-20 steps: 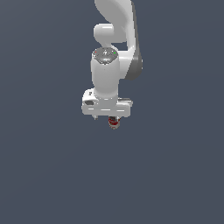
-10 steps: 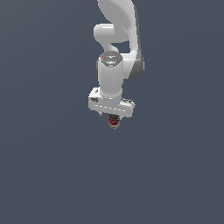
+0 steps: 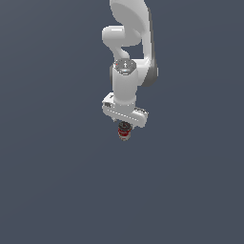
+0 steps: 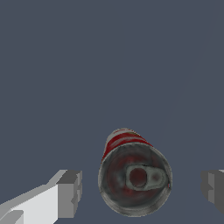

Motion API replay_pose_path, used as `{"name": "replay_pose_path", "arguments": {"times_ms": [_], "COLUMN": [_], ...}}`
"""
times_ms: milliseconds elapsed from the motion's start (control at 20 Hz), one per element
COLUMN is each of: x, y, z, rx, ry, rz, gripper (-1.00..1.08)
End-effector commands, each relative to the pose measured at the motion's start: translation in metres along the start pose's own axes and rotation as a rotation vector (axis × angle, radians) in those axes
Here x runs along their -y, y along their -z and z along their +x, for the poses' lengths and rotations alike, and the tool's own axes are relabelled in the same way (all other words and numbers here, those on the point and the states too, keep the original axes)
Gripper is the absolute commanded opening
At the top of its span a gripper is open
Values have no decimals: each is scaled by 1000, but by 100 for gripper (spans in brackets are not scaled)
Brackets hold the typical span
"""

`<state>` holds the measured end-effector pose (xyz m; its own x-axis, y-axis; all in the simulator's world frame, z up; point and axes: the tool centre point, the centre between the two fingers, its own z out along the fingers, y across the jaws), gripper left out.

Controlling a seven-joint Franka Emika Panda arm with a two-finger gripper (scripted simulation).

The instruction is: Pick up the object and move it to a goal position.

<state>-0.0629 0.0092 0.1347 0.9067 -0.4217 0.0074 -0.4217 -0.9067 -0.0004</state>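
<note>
Soup can [image 4: 134, 178] sits right between the two gripper fingers, seen from above in the wrist view. Its round top looks like dark metal with a pull tab in the middle, and its side has red and white stripes. One finger [image 4: 70, 194] is on one side of the can and the other finger [image 4: 213, 190] is on the far side. There is a gap between each finger and the can, so the gripper [image 4: 141, 192] is spread wide and is not squeezing anything. The gap on one side looks smaller than the gap on the other side. The can is thinner than the space between the fingers. In the exterior view, the white robot arm [image 3: 128, 57] reaches down from the top of the picture, and its hand points down. The gripper [image 3: 124, 127] is low over the can [image 3: 124, 135], and only a small red and dark bit of the can peeks out under the white hand. The can looks like it is standing up on the plain dark gray surface [image 3: 57, 181], but that view is too small to be sure the can touches it. The can is near the middle of the exterior view, just under the arm. The gray surface fills both pictures all around the can.
</note>
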Motion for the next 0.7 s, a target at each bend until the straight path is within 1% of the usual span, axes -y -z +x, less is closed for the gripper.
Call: {"name": "replay_pose_path", "arguments": {"times_ms": [0, 300, 650], "x": [0, -1, -1], "y": [-3, -7, -12], "z": [-6, -13, -14], "rx": [3, 7, 7], "ry": [-33, -72, -71], "rz": [0, -1, -1], "gripper": [100, 100, 100]}}
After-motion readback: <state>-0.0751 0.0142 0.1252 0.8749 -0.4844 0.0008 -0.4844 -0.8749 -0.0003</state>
